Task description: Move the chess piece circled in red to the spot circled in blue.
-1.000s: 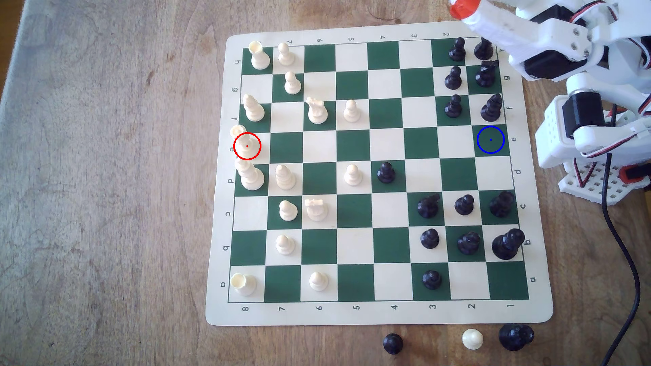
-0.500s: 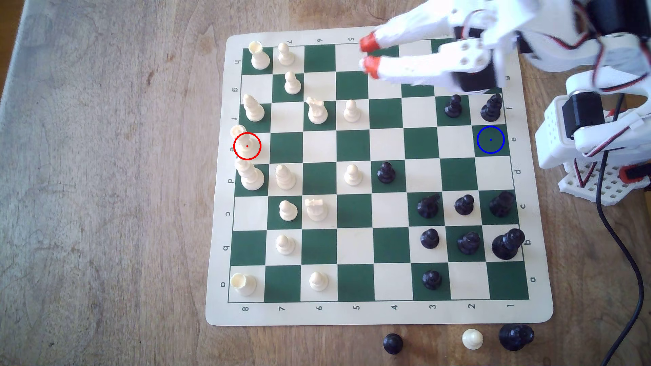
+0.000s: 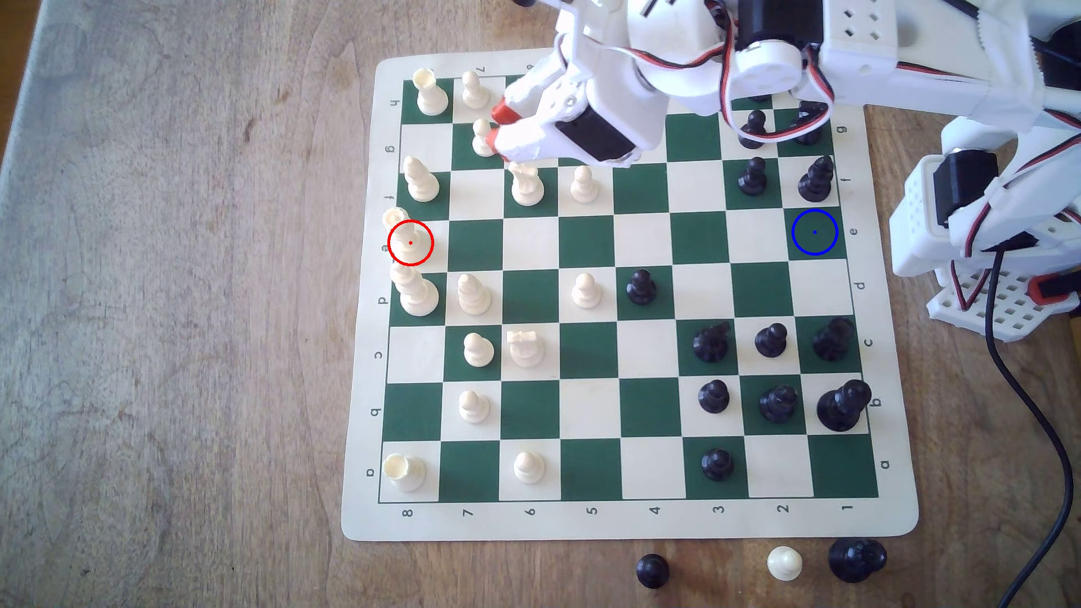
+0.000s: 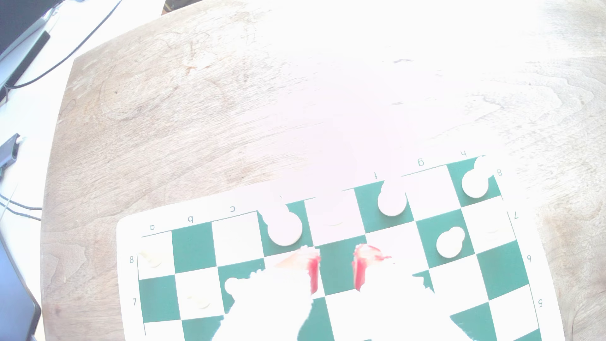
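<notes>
Jaws (image 3: 496, 125) were parted w/ nothing between them; in the wrist view the two red-tipped fingers (image 4: 314, 272) stood apart over a dark green square, gap clear. In the exterior view the jaws hung above the board (image 3: 643, 520) near the g-row, by a cream pawn (image 3: 483, 139) and just above the cream knight (image 3: 526, 184). Target, the chess piece circled in red (image 3: 403, 237), stood upright on its cream square at the board edge on the exterior view's left, between the tall ridged cream piece (image 3: 414, 292) and a cream bishop (image 3: 420, 180), untouched. The spot circled in blue (image 3: 814, 232) sat bare on the opposite edge, exterior view's right, well apart from the piece.

Step judged: approach, pre-grasp; nothing carried yet. Next move prob. needs the jaws to swing over to the ringed piece, line up on the slim body, then descend w/o clipping the close neighbours. Wrist view badly overexposed, so cream pieces there were hard to read.
</notes>
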{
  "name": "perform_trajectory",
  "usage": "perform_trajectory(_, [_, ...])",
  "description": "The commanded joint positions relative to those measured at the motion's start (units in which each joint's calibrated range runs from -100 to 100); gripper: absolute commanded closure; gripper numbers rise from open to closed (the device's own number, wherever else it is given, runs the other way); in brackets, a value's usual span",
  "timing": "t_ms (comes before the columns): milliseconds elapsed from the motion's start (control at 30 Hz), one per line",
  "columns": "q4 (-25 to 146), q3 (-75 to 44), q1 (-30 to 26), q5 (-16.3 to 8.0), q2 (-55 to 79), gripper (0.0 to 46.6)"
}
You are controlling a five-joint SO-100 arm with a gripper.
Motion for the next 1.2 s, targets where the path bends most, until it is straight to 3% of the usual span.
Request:
perform_trajectory(0, [0.05,-10.72,-0.57,-0.93,4.9,38.4])
perform_trajectory(333, [0.13,-29.3,-0.81,-5.03,26.04,34.6])
perform_trajectory(633, [0.05,-36.47,0.05,-5.42,36.74,32.1])
perform_trajectory(1167, [-0.52,-43.63,-0.57,-5.67,44.46,32.3])
